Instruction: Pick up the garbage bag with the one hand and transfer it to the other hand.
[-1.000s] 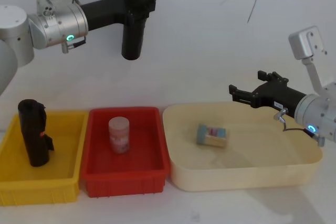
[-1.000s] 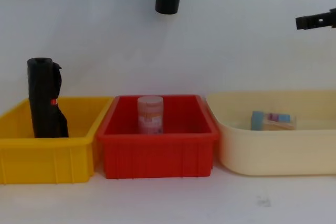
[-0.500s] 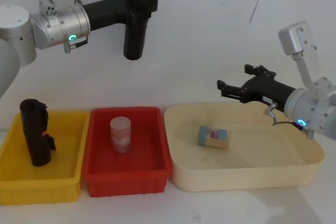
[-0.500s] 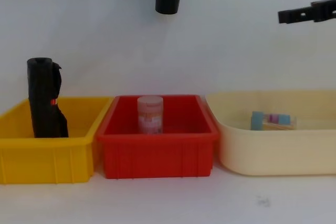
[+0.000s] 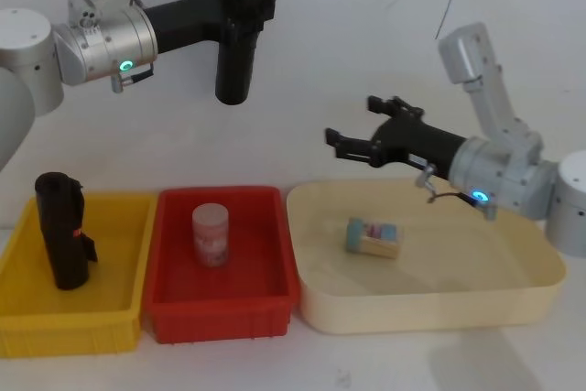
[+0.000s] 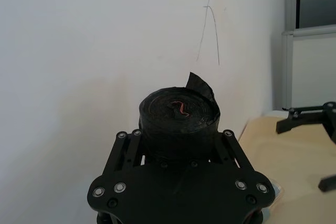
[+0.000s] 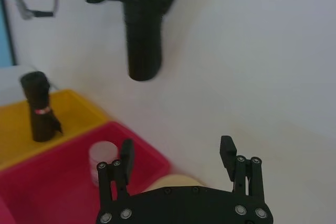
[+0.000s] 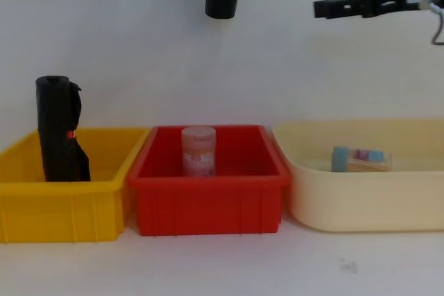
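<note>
Your left pincer (image 5: 240, 5) clamps the garbage bag (image 5: 233, 61) by its top, high above the red bin (image 5: 220, 194), lower end free; your right pincer (image 5: 341, 145), spread wide and empty, aims at it from the bin's right.

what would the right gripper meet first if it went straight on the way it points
The right gripper would probably meet the lower end of the garbage bag hanging from the left gripper; depth unclear.

Black left claw (image 5: 253, 6), silver-grey wrist (image 5: 101, 43)
</note>
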You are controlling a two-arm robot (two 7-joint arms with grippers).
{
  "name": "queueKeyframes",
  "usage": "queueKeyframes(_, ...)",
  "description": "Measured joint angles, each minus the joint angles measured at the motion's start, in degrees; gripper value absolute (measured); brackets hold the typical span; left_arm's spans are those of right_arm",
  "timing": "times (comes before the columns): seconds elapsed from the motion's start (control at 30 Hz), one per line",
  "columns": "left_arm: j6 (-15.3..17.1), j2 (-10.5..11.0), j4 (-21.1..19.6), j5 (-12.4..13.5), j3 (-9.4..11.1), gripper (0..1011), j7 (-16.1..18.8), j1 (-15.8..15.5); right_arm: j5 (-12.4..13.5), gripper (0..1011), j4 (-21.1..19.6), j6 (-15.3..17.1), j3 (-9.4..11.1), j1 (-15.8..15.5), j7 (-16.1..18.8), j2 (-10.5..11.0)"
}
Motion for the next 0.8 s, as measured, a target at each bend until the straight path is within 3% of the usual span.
queueKeyframes(0.23, 0.0, 0.0, 0.0, 0.0, 0.0, 483, 0.0, 0.0, 1.0, 1001, 6.3, -4.6, -2.2, 3.8, 4.0, -3.1)
queueKeyframes(0.5, 0.0, 0.0, 0.0, 0.0, 0.0, 483, 0.0, 0.0, 2.6, 1001, 16.4, -11.1, -4.4, 9.1, 8.1, -8.8)
queueKeyframes(0.8, 0.0, 0.0, 0.0, 0.0, 0.0, 484, 0.0, 0.0, 3.4, 1001, 23.0, -15.2, -5.3, 12.6, 8.5, -12.9)
